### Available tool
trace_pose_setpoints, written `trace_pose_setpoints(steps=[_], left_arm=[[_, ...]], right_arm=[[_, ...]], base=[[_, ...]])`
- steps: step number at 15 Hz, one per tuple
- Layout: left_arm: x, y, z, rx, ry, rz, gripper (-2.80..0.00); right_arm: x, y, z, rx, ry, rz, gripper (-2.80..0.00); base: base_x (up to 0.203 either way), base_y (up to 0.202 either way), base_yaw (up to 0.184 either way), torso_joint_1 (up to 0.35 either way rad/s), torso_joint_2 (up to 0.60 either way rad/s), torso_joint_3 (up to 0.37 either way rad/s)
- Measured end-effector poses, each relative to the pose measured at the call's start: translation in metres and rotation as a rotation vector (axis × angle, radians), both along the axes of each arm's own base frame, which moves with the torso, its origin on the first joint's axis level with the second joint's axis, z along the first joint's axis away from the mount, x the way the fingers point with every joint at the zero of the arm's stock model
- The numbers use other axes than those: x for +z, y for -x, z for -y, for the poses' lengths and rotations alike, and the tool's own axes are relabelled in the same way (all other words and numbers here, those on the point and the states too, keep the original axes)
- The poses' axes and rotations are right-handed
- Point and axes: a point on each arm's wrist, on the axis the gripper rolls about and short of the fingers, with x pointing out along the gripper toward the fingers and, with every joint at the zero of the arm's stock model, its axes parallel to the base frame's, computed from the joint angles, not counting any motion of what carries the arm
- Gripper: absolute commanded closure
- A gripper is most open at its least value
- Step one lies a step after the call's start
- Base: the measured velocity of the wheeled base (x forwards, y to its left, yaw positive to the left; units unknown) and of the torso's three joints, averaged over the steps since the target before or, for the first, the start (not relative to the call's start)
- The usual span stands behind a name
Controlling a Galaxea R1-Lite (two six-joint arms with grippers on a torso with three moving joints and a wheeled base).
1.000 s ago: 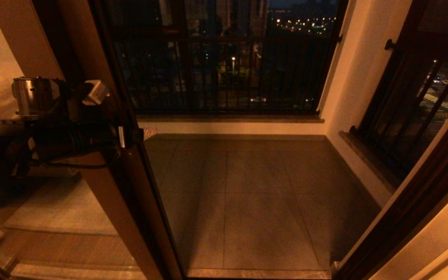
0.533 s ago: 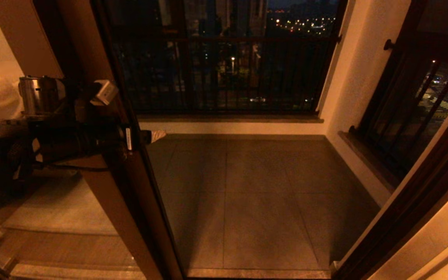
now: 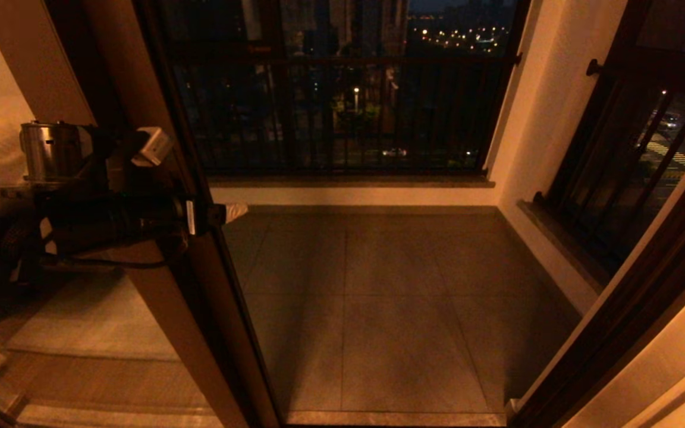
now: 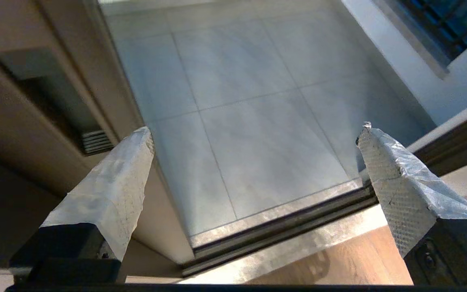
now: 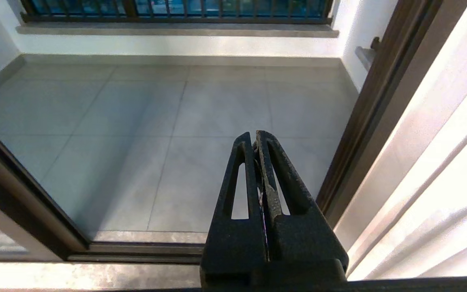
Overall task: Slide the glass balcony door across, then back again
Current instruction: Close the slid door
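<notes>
The glass balcony door [image 3: 200, 297] stands slid to the left, its reddish-brown stile running down the left of the head view. My left gripper [image 3: 226, 212] reaches across that stile at mid-height, one taped fingertip [image 3: 236, 210] poking past its edge. In the left wrist view the gripper [image 4: 255, 127] is open wide with only floor between the fingers. One finger [image 4: 128, 170] lies at the stile's edge below the recessed handle slot [image 4: 51, 97]; I cannot tell if it touches. My right gripper [image 5: 254, 136] is shut on nothing, low in front of the doorway.
The doorway opens onto the tiled balcony floor [image 3: 390, 309]. Black-barred railing windows stand at the back [image 3: 342, 107] and on the right [image 3: 634, 160]. The dark floor track [image 4: 282, 227] crosses the threshold. The brown door jamb [image 3: 628, 309] and a pale curtain [image 5: 440, 162] close the right side.
The left gripper nudged right along the stile, then eased back a little; its fingertip pokes slightly further past the edge than a second ago. The door has hardly shifted.
</notes>
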Motion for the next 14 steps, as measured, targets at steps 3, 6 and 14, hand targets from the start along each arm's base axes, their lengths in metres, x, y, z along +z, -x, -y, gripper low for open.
trace_pose_setpoints(steps=[3, 6, 14], left_arm=[[0.002, -0.002, -0.005, 0.019, 0.000, 0.008, -2.80], [0.002, -0.004, -0.009, 0.045, -0.017, 0.012, -2.80], [-0.005, -0.019, -0.008, 0.073, -0.031, -0.001, -2.80]], right_arm=[[0.000, 0.000, 0.000, 0.000, 0.000, 0.000, 0.00], [0.000, 0.000, 0.000, 0.000, 0.000, 0.000, 0.00], [0.000, 0.000, 0.000, 0.000, 0.000, 0.000, 0.00]], base=[[0.000, 0.000, 0.000, 0.000, 0.00, 0.000], [0.000, 0.000, 0.000, 0.000, 0.00, 0.000], [0.000, 0.000, 0.000, 0.000, 0.00, 0.000]])
